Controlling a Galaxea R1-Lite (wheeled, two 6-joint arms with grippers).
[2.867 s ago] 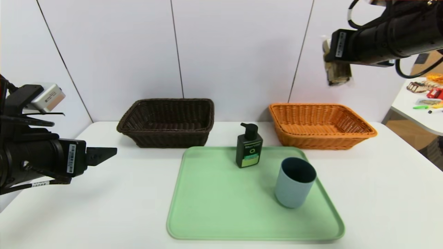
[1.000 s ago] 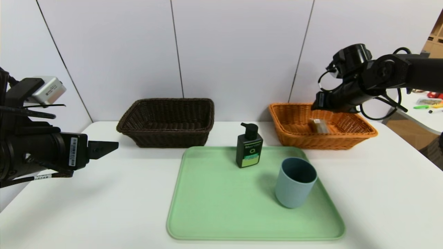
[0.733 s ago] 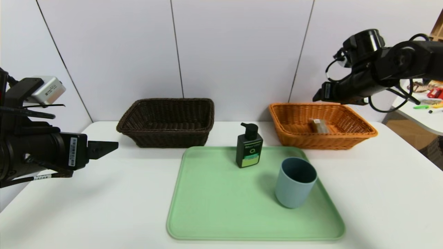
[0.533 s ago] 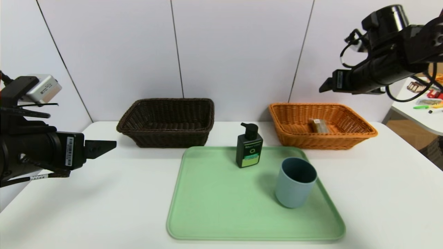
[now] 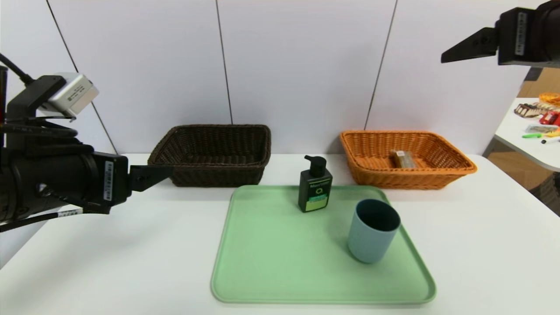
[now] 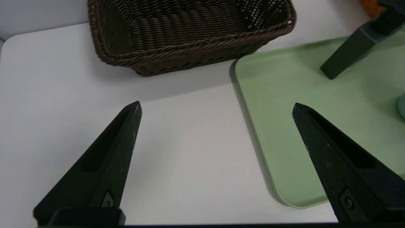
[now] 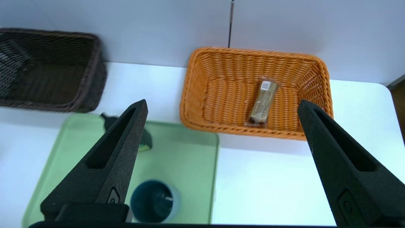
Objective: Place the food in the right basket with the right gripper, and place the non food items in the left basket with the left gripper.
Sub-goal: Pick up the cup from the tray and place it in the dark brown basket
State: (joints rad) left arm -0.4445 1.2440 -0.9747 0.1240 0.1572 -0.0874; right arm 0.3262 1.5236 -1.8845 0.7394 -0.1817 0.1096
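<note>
- We see our left gripper with its two black fingers spread wide, nothing between them, above the white table.
- The dark brown basket sits near the table's far edge.
- The green tray lies just beside the basket, carrying a black bottle.

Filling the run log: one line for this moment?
snack bar: in orange basket | right claw: open, raised | left claw: open, empty | bottle, cup: on tray
</note>
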